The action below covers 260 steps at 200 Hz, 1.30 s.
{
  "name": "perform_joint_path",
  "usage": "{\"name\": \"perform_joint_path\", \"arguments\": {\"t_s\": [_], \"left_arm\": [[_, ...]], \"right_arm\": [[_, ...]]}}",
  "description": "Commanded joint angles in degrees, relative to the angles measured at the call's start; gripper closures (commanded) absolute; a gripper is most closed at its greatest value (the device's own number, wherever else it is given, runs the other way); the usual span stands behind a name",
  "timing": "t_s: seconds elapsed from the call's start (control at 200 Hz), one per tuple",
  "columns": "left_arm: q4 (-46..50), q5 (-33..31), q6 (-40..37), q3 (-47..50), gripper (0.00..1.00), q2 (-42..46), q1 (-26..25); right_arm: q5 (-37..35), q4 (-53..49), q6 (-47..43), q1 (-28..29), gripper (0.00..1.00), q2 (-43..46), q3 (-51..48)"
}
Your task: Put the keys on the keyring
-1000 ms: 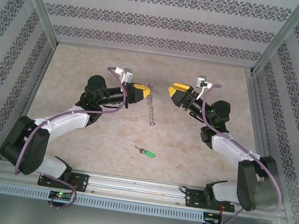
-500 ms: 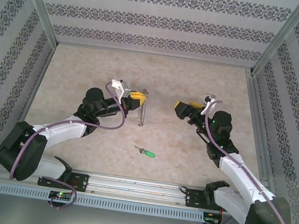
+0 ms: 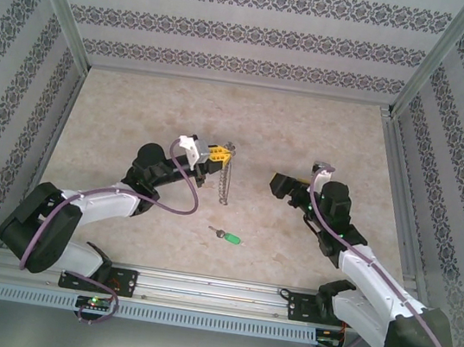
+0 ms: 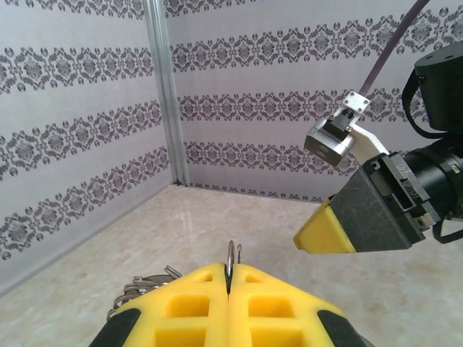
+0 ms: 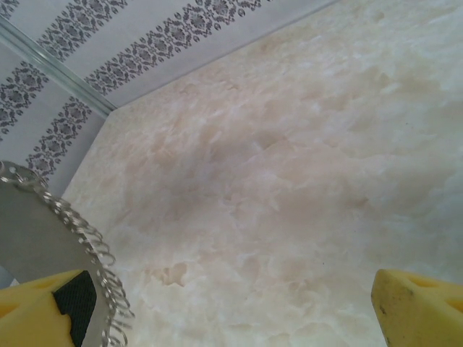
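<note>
Top view, left claw (image 3: 216, 153): closed on the top of the keyring (image 3: 227, 180), which dangles as a slack chain. It is raised, I'd say, so the loop hangs free for threading. I can't tell whether its lower end touches the surface (image 3: 137, 107).
Top view, right claw (image 3: 277, 183): faces the left one across a gap, near but apart, with nothing in it that I can make out.
Top view, key (image 3: 228, 237): lies flat on the surface, nearer the arm bases and below the gap between the claws, not yet picked up.
Left wrist, left claw (image 4: 228, 285): yellow pads pressed together, a thin wire of the keyring (image 4: 230, 254) pinched upright between them, coils spilling off to the left.
Left wrist, right claw: hovers ahead and to the right, pointed this way.
Right wrist, right claw (image 5: 230, 307): spread wide, a yellow tip at each lower corner and bare surface between. It is probably the one meant to fetch the key.
</note>
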State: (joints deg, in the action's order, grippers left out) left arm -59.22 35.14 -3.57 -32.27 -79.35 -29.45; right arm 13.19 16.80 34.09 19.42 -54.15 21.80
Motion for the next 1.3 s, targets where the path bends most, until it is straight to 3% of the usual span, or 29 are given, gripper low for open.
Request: {"name": "perform_joint_path", "arguments": {"t_s": [0.0, 0.335, 0.59, 0.839, 1.134, 1.294], "left_arm": [[-3.1, -2.2, -5.1, 1.2, 1.00, 1.9, -1.0], [-3.9, -8.3, -7.2, 4.0, 1.00, 3.4, -1.6], [-5.1, -12.6, -5.1, 6.5, 1.00, 5.0, -1.6], [-4.4, -17.9, -3.1, 8.7, 1.00, 7.4, -1.6], [-1.3, -22.1, -3.7, 10.5, 1.00, 12.4, -1.6], [0.9, -22.7, -3.7, 10.5, 1.00, 14.0, -1.6]], "right_arm": [[-1.5, 0.1, -0.5, 1.0, 0.02, -0.3, -1.5], [0.2, -0.6, -0.3, 5.5, 0.03, -1.0, -4.6], [-0.2, -10.7, -3.8, 13.9, 0.20, -4.1, -2.5], [-9.7, -15.8, -9.2, 26.1, 0.36, -9.7, 2.3], [-14.1, -16.4, -18.9, 33.6, 0.54, -19.2, 8.3], [-15.5, -17.0, -21.5, 36.9, 0.58, -24.4, 11.7]]}}
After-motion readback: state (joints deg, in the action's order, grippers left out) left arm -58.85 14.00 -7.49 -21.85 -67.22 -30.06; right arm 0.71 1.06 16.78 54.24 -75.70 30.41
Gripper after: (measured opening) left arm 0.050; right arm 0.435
